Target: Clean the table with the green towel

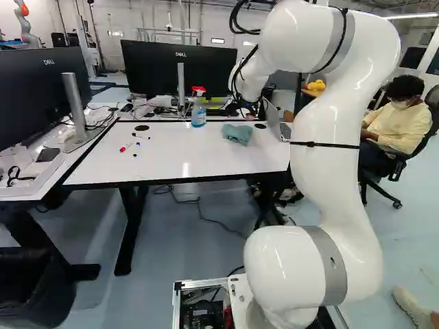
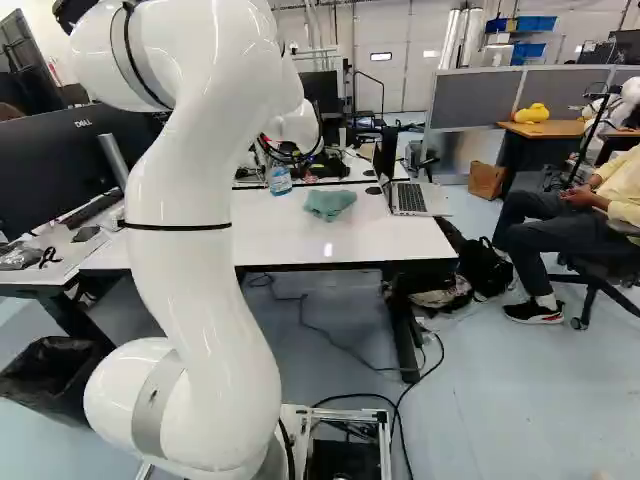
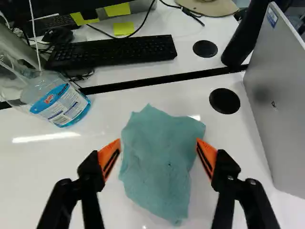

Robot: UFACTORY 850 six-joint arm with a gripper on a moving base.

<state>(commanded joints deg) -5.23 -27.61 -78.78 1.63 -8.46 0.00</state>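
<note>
The green cloth towel (image 3: 159, 167) lies loosely spread and slightly rumpled on the white rectangular worktop (image 1: 178, 161) with a black edge. The black two-fingered end effector (image 1: 251, 110) with orange pads is released, its fingers standing wide apart. In the wrist view the towel shows in the gap between the fingers and reaches ahead of them; a fingertip appears at either side of it, close to its edges. Nothing is grasped, and the fingertips stand well above the cloth.

In the left base view, the clear spray bottle (image 1: 198, 116) with blue liquid and a red-and-white head stands left of the towel, a little farther from the base. The open silver laptop (image 2: 410, 198) is right of the towel in the right base view, near it but apart. A round black disc (image 3: 225, 101) in the worktop sits between the towel and the laptop, beyond the towel's far corner. Several small marker pens (image 1: 135, 145), with red and dark caps, lie well to the left of the towel in the left base view. Beyond the towel, across a dark gap, the black keyboard (image 3: 114, 52) rests on another white surface, with yellow paper notes (image 3: 123, 28) behind it.
</note>
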